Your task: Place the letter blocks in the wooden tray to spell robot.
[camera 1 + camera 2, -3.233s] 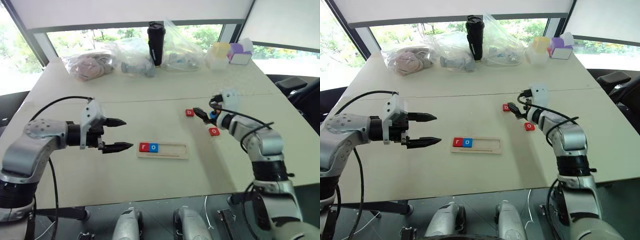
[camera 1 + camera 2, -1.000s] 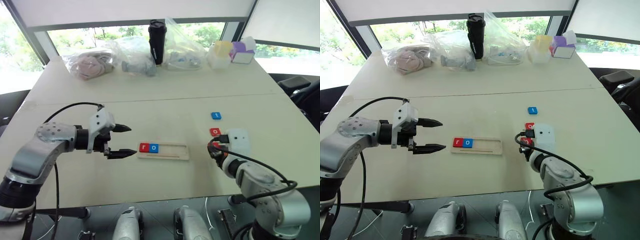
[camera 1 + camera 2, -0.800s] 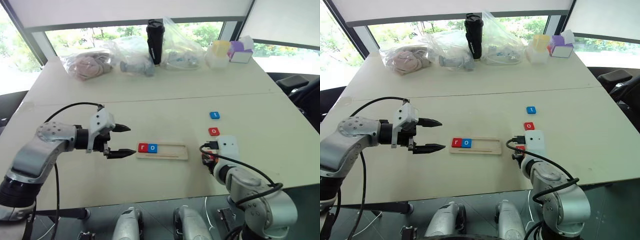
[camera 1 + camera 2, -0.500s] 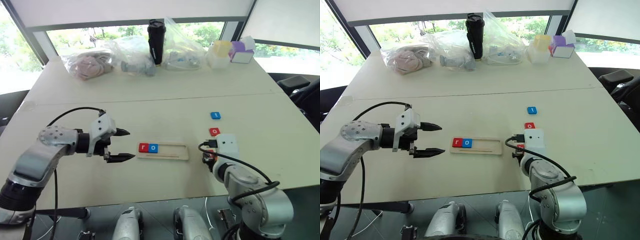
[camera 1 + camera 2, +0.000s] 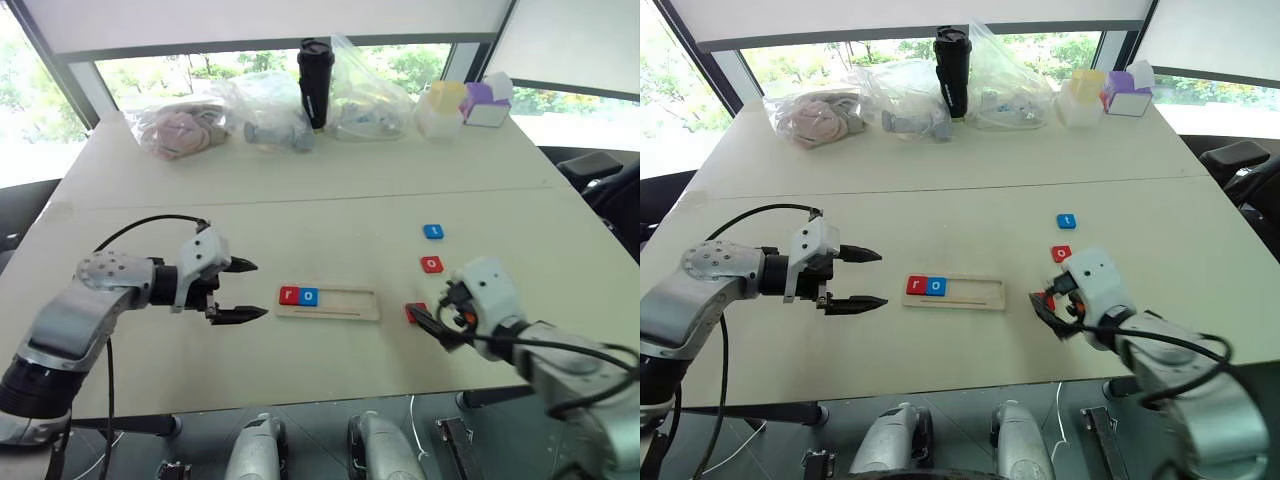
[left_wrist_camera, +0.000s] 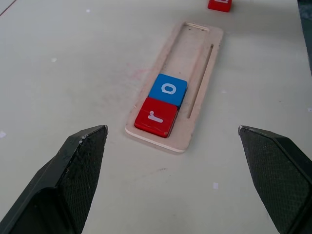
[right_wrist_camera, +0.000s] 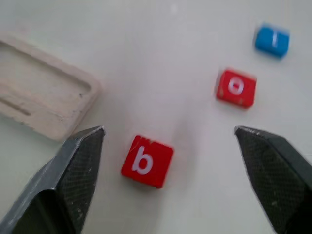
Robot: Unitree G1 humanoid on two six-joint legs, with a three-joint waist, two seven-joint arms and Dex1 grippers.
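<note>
Wooden tray (image 5: 327, 302): pale, long, shallow, raised rim, thin groove along its near side, lying flat mid-table. Two flat square tiles sit side by side at its left end, touching: red r block (image 6: 155, 116), then blue o block (image 6: 168, 90); rest of the tray bare wood. Red b block (image 7: 146, 161) lies flat on the table just right of the tray's right end, between the right gripper's (image 7: 168, 183) spread black textured fingers (image 7: 73, 183), untouched by either. Red o block (image 5: 432, 264) sits farther back and right, blue t block (image 5: 433, 232) beyond it, both loose on the table, well apart from the tray. Left gripper (image 5: 238, 290) hangs left of the tray, fingers wide apart, holding nothing, pointing at the tray's left end. Table (image 5: 300, 220) is matte beige with a seam running across it. Far edge: crinkled clear plastic bags (image 5: 260, 110), a black tumbler (image 5: 314, 84), pastel boxes (image 5: 460, 105). Big windows behind, greenery outside.
</note>
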